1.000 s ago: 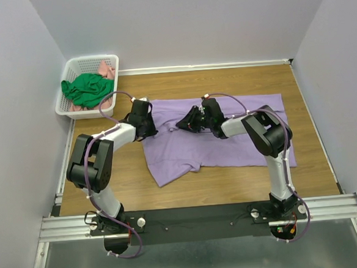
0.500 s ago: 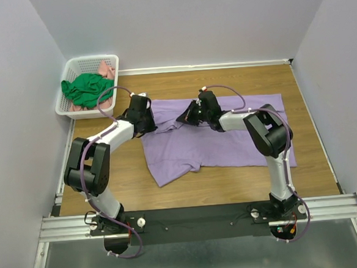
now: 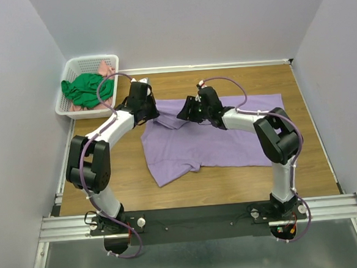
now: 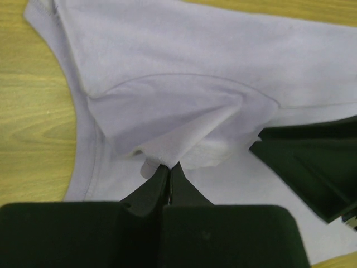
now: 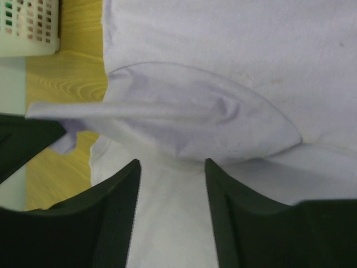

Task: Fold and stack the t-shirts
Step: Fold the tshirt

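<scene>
So the wooden surface [image 3: 231, 179] takes up most of the overhead view, and the biggest thing on it is the purple t-shirt [image 3: 228, 140]. It's spread mostly flat from the middle out toward the right edge, closer to the far edge than the near one, and its left end is rumpled where both arms reach in. Next down in size is the white basket [image 3: 70, 71], parked at the far left corner, just off the wood as far as I can tell. There's a green garment [image 3: 83, 90] heaped inside it and a bit of pink garment [image 3: 105, 68] poking out along the far side. Now the small stuff. The left pincer [image 3: 149, 108] sits at the shirt's far left corner, and its wrist camera shows the fingers [image 4: 169, 167] pressed right together on a pinch of purple cloth, so a fold stands up off the rest of the shirt like a little tent. The right pincer [image 3: 186, 112] is just beside it, over the shirt near its far edge and pointing toward the left one. In its own camera the right pincer's two fingers [image 5: 172, 164] are spread well apart with flat shirt showing between them. The raised fold lies just ahead of the tips, and nothing looks gripped.
</scene>
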